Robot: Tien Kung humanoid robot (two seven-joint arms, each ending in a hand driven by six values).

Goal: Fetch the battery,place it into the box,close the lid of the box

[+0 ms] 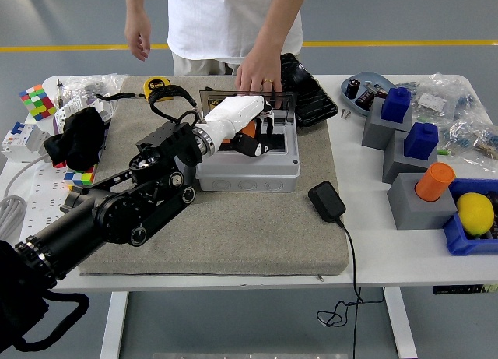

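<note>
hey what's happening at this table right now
The robot's left hand is over the open grey plastic box on the felt mat, its fingers around an orange cylindrical battery. A person in a white shirt rests one hand on the box's clear lid. The right arm is out of view.

My arm (117, 215) is matt black metal with bright steel joint caps, ending in a glossy white plastic shell on my left hand (241, 129). The box (247, 160) looks like smooth grey plastic, its lid (247, 100) clear and shiny. Under it lies a rough grey felt-like mat (233, 227) on the smooth white surface (366, 242). At three o'clock stand matt grey blocks (419, 197), one holding a smooth orange plastic cylinder (433, 181).
</note>
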